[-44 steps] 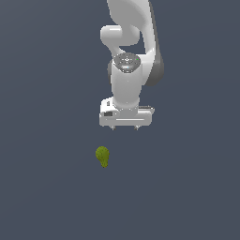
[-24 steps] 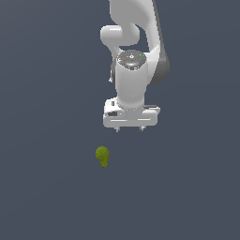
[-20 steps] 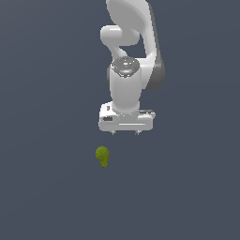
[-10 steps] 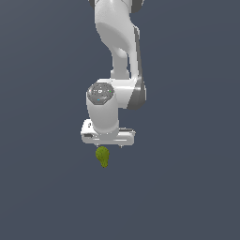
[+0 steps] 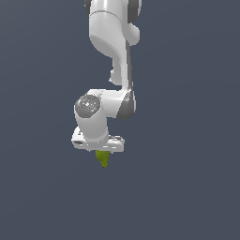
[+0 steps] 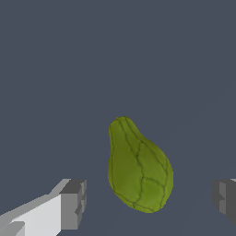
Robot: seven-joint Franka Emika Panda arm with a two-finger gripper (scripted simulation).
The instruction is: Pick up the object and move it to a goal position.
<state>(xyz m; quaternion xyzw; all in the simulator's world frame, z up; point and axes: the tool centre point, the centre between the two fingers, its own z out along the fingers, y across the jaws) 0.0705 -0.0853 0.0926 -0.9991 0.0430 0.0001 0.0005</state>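
The object is a small olive-green pear-shaped item lying on the dark grey floor. In the wrist view it lies between my two fingertips, with gaps on both sides, its narrow end pointing away. In the exterior view most of the object shows below the white hand; only its upper edge is hidden by it. My gripper is open and sits low, right over the object, touching nothing that I can see.
The floor is a plain dark grey surface. The white arm rises from the hand toward the top of the exterior view.
The arm has swung toward the exterior view's left and come down. The hand, earlier up and to the right of the object, now covers only the top edge of it. The object has not moved.
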